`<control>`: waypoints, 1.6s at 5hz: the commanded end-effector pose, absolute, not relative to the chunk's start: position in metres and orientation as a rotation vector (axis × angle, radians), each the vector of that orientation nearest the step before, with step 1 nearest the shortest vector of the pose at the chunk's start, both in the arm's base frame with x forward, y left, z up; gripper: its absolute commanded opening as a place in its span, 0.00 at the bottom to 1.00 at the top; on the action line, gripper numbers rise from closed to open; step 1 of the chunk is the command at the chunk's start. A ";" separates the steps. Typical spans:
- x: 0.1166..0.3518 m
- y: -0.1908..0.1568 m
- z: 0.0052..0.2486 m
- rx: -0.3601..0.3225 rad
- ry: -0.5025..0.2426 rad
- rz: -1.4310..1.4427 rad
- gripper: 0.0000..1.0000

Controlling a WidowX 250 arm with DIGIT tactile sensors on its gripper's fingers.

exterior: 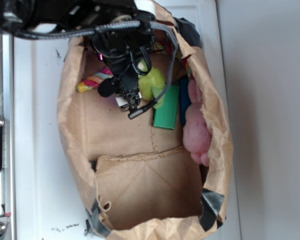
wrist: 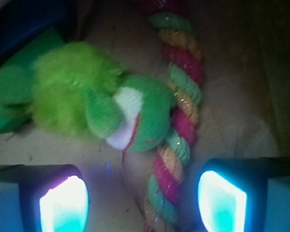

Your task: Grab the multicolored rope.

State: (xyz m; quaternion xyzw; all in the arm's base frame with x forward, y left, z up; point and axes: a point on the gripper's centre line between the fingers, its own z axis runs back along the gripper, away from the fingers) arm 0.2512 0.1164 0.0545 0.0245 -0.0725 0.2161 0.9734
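Multicolored rope [wrist: 176, 130] is on the floor of the brown paper bag [exterior: 140, 135], running lengthwise away from the wrist camera: near end low between the fingers, far end up at the top of the wrist view. Its long axis sits roughly square to the line joining the two pads, so the jaws would close across it, not along it.

Gripper [wrist: 142, 198] is spread wide, nothing in it. Rope sits off-centre, nearer the pad on the right of the wrist view [wrist: 222, 200] than the one on the left [wrist: 63, 205]. My read: it wants a small sideways shift toward the rope, then straight down.

Catch: lime-green plush toy [wrist: 94, 111] lies just beyond the fingers, its face pressed against the rope's side. Drop too far forward and it could get pinched too; the nearer stretch looks clear.

Farther back, a green block [wrist: 31, 55] behind the plush. In the exterior view the arm hides most of the rope; one end [exterior: 94, 81] pokes out near the bag wall, pink bunny [exterior: 196, 125] well apart on the opposite side.
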 end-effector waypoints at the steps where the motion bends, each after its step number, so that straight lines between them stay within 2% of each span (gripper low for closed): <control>1: 0.259 0.122 0.053 0.090 -0.166 0.467 1.00; 2: 0.257 0.117 0.042 0.115 -0.176 0.454 1.00; 6: 0.252 0.103 0.028 0.120 -0.188 0.437 1.00; 7: 0.252 0.104 0.030 0.114 -0.189 0.445 0.00; 8: 0.253 0.105 0.031 0.116 -0.195 0.450 0.00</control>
